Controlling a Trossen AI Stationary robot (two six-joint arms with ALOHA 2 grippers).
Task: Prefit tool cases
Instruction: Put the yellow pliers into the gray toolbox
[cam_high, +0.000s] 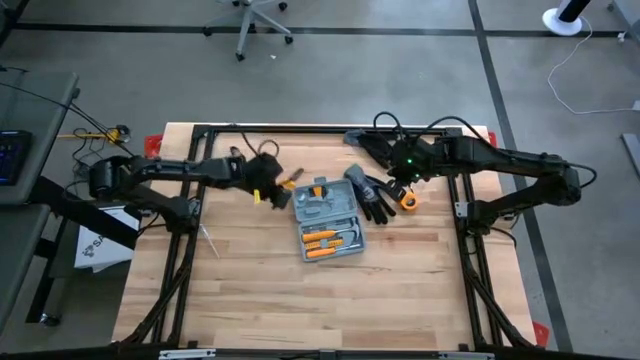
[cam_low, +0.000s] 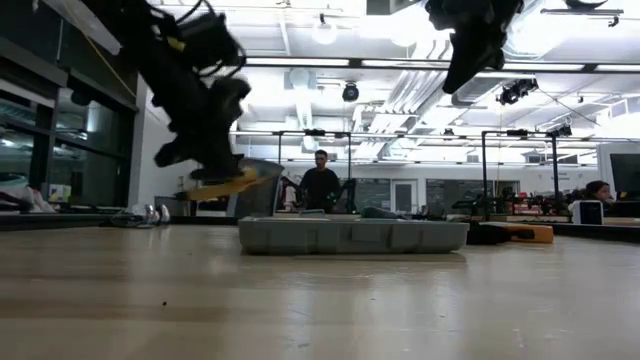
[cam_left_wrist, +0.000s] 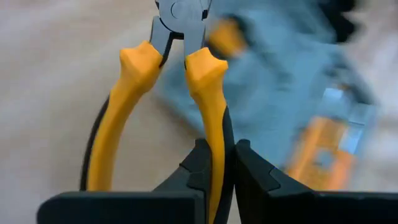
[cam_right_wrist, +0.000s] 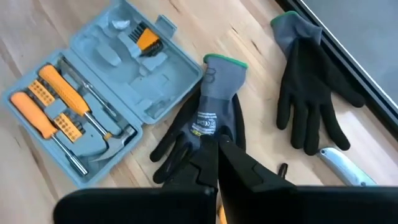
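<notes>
Clearly the left gripper (cam_left_wrist: 219, 155) pinches only one handle of the yellow-handled steel pliers (cam_left_wrist: 168, 74), which may swivel and miss the open grey-blue plastic tool case (cam_high: 326, 222), while the right gripper (cam_right_wrist: 217, 163) waits pressed together over the black-and-grey work gloves (cam_right_wrist: 202, 127).

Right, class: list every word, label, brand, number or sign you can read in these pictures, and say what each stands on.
None can be read outright.
Printed label on the cuff of the work glove: too small to read.
White sheet beside the table, under the left arm: dark lettering, partly hidden and too small to read.
Tool case, pliers held in the left gripper: no lettering shows.
</notes>
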